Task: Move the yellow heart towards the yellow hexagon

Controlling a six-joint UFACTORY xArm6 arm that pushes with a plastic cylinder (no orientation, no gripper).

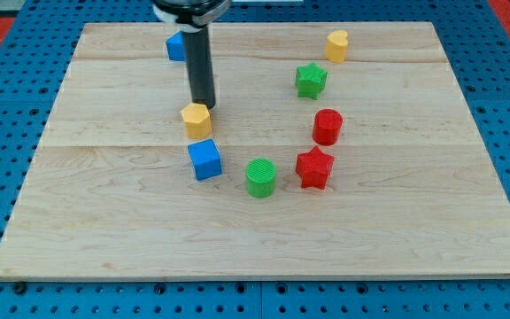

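Note:
The yellow heart [336, 45] stands near the view's top right on the wooden board. The yellow hexagon [197, 119] sits left of centre. My tip [204, 105] is at the lower end of the dark rod, just above and right of the yellow hexagon, close to its top edge or touching it. The tip is far to the left of the yellow heart.
A blue cube [204, 159] lies just below the hexagon. A blue block [177, 46] sits at the top, partly behind the rod. A green star [310, 81], red cylinder [327, 127], red star [314, 168] and green cylinder [260, 177] curve down the right and middle.

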